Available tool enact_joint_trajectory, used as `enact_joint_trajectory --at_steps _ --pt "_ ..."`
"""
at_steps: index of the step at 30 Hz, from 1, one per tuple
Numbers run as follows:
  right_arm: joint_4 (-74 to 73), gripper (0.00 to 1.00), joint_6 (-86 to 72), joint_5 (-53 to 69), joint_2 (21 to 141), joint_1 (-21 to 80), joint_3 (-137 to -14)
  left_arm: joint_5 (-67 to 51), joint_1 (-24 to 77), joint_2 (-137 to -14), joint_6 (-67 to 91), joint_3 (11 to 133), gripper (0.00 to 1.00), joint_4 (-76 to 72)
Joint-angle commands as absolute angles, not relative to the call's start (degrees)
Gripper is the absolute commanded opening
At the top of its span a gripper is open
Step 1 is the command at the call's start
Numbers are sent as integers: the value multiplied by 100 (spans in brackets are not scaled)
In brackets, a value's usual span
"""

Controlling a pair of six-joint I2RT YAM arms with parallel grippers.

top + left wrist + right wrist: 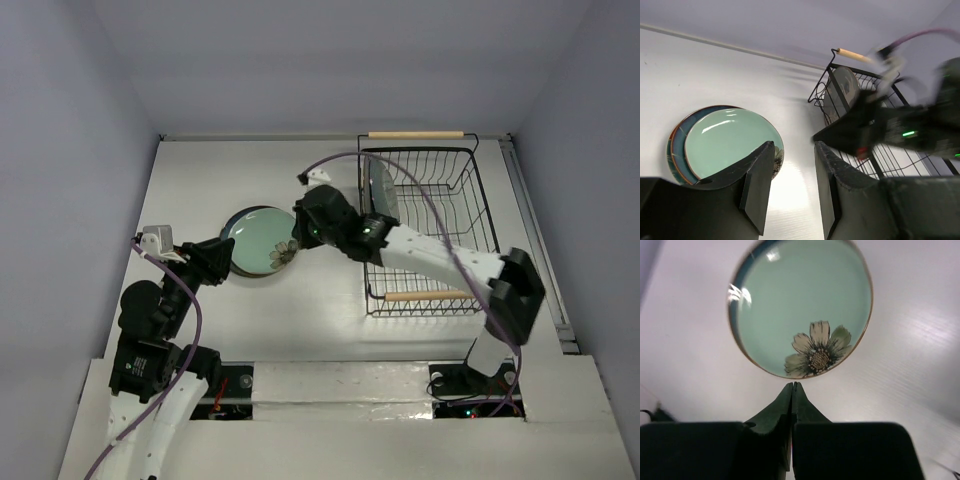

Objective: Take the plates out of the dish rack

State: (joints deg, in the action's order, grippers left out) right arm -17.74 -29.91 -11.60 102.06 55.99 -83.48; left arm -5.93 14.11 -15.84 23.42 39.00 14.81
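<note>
Overhead, stacked plates [256,240] lie on the bench [200,170]; right hand [792,386] pressed together near them, left hand [794,149] spread; one plate [381,188] stands in the dish rack [415,134].

The left gripper [792,187] has its 2 black fingers [757,182] apart, nothing between them. Ahead and to its left, round plates lie stacked flat on the white table [715,70]: a pale green glazed plate [725,140] on top, a dark teal plate [682,132] under it, and a thin reddish rim [670,150] lower still (the stack's near edge hides behind the left finger). Ahead and to the right stands the rectangular black wire dish rack [822,92] with a light wooden bar handle [855,54]; 1 greyish plate [845,90] stands on edge inside. The right arm [900,127], black and blurred, crosses in front of the rack.
</note>
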Motion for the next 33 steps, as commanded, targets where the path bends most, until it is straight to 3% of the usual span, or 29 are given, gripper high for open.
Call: enact_joint_trajectory --at_steps 1,4,9,10,11,12,15,33 --pt "-1757 0 -2497 -1966 8976 5651 -8333 -624 1371 -1529 2355 3885 35 1213" --pt "-2205 0 -2242 -3082 8325 5372 -8148 -624 1371 -1538 2364 3885 35 1213" --pt "-2794 2 -1961 -3639 7700 4695 -7612 -642 1371 -1538 2364 3885 35 1204" --pt "-2838 10 -1899 -3639 7560 4589 -7437 -650 1371 -1538 2364 3885 35 1195" --pt "-2848 25 -1820 -3543 7498 4405 -7349 -659 1371 -1547 2364 3876 35 1204" --pt "-2856 50 -1654 -3472 7454 4342 -7269 -659 1371 -1564 2364 3876 35 1187" --pt "-2909 67 -1355 -3138 7479 4219 -7146 -685 1371 -1591 2364 3876 35 1187" --pt "-2154 64 -1037 -2988 9131 3656 -7242 -642 1371 -1617 2356 3894 35 1222"
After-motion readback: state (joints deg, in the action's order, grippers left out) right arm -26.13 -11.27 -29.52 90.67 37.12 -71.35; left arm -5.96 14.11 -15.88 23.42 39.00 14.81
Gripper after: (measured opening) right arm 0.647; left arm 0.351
